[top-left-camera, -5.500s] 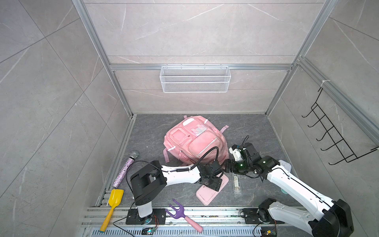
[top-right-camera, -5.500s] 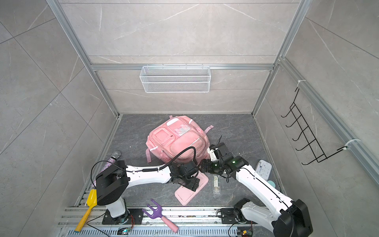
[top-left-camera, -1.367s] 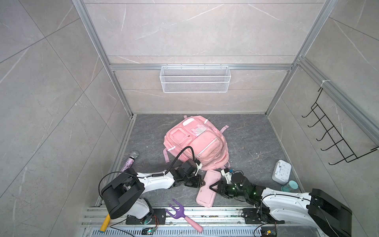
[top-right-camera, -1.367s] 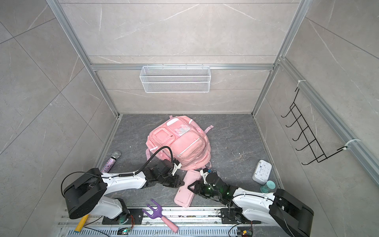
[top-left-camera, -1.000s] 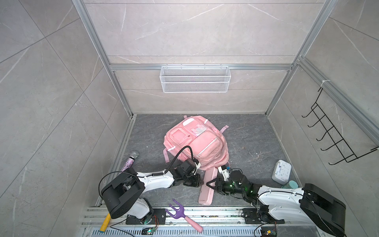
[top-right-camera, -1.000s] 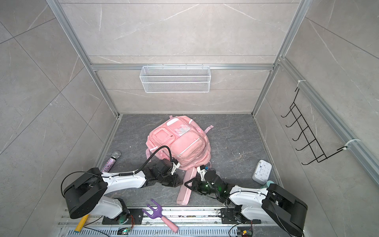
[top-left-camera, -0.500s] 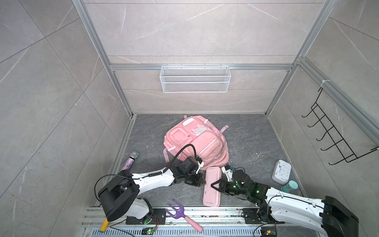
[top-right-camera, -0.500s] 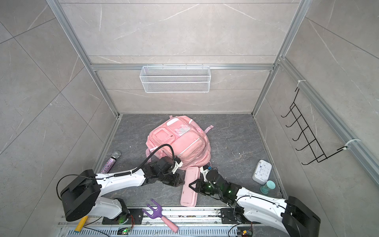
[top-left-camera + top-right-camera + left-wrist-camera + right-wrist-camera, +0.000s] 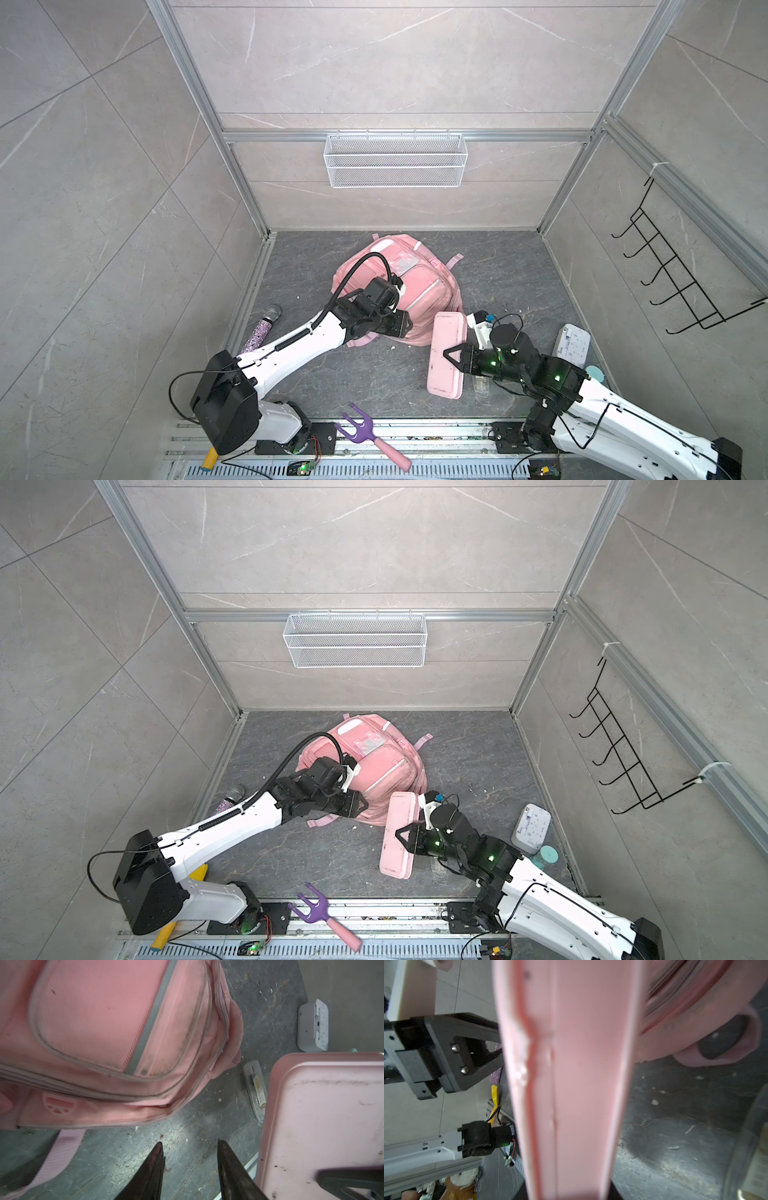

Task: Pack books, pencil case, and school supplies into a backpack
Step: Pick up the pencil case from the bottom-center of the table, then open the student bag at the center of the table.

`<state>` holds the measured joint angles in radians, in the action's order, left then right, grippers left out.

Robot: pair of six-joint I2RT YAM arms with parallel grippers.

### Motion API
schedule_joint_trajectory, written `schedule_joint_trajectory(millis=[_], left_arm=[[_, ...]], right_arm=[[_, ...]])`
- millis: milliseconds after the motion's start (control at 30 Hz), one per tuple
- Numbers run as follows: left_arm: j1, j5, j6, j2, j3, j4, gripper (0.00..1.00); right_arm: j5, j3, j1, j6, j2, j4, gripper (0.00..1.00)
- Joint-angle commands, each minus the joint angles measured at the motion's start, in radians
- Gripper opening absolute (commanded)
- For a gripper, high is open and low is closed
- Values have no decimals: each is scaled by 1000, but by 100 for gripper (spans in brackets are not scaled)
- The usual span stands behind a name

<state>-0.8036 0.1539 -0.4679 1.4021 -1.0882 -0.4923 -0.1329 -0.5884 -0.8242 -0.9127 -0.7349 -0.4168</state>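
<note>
Seen from above, the right gripper [image 9: 451, 356] pinches the pencil case [image 9: 447, 328] by its long side, long axis running 12 to 6 o'clock, and the backpack [image 9: 419, 286] lies at 11 o'clock from it, just beside the left gripper [image 9: 405, 327], whose fingers stand spread and empty.

On the left: reaches forward and inward from the base, forearm slanting up, wrist turned level. Holds left pincer [image 9: 190, 1147] partly parted, both fingers [image 9: 152, 1169] bare, nothing between. On the right: stretches low and inward, wrist rolled on its side. Clamps right pincer [image 9: 446, 357] across the case [image 9: 449, 328] at a long edge, one finger over the top face, the other hidden beneath. Points left pincer toward the right one, close, not touching.
</note>
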Motion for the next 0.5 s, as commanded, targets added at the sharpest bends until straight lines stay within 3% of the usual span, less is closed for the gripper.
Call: schedule_joint_trajectory(millis=[0, 267, 467], left_arm=[[0, -95, 71, 69, -113, -85, 46], [-10, -208, 155, 314, -385, -218, 49], [-65, -316, 203, 480, -568, -304, 50]], right_arm=[[55, -62, 76, 71, -6, -71, 14], [-169, -176, 422, 146, -165, -55, 9], [-367, -237, 597, 172, -319, 25, 8]])
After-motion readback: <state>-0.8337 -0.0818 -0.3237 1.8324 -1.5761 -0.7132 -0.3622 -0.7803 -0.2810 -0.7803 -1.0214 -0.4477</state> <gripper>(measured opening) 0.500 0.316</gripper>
